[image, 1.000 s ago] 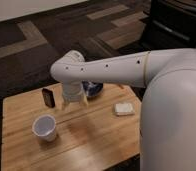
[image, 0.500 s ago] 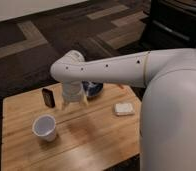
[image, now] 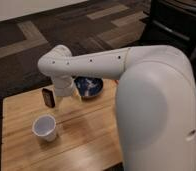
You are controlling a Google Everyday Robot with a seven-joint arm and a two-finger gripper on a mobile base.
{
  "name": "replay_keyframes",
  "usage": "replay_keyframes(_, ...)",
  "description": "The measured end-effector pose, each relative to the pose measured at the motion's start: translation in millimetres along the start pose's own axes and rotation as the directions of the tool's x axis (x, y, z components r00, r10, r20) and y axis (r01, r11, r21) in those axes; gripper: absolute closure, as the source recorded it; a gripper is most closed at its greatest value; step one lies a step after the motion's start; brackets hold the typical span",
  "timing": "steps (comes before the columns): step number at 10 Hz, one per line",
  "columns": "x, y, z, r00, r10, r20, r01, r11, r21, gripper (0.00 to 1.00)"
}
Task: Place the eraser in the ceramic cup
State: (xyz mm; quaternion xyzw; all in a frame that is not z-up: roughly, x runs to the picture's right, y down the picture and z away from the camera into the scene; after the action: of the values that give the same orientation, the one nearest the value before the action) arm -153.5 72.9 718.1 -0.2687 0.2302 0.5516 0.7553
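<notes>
The eraser (image: 48,96), a small black block, stands upright on the wooden table (image: 81,145) near its back left edge. My gripper (image: 66,92) hangs just to the right of the eraser, below the white wrist, pointing down at the table; it is open and nothing is held in it. The white ceramic cup (image: 44,127) stands upright in front of the eraser, nearer the table's front left, apart from both eraser and gripper.
A dark blue shiny bowl (image: 89,86) sits at the table's back edge, right of the gripper. My bulky white arm (image: 151,100) covers the table's right side. Dark patterned carpet (image: 36,35) lies beyond the table.
The arm's elbow has shifted slightly left and up, and its big white link now covers the right part of the table. Eraser, cup and bowl have not moved.
</notes>
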Motion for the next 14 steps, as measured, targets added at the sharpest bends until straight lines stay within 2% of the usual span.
replay_keyframes(3, -26, 7, -4, 0.994, -0.110, 0.006, 0.110, 0.994, 0.028, 0.35)
replay_keyframes(5, -40, 10, -5, 0.979, -0.205, -0.009, 0.205, 0.978, 0.044, 0.35)
replay_keyframes(8, -53, 35, -6, 0.914, -0.404, -0.041, 0.406, 0.913, 0.031, 0.35)
replay_keyframes(9, -57, 50, -7, 0.869, -0.492, -0.046, 0.493, 0.870, 0.020, 0.35)
replay_keyframes(10, -58, 55, -7, 0.839, -0.542, -0.050, 0.543, 0.840, 0.016, 0.35)
replay_keyframes(11, -61, 59, -7, 0.815, -0.578, -0.048, 0.579, 0.815, 0.018, 0.35)
replay_keyframes(12, -63, 61, -7, 0.804, -0.593, -0.046, 0.594, 0.804, 0.020, 0.35)
replay_keyframes(14, -64, 58, -7, 0.806, -0.590, -0.044, 0.592, 0.806, 0.025, 0.35)
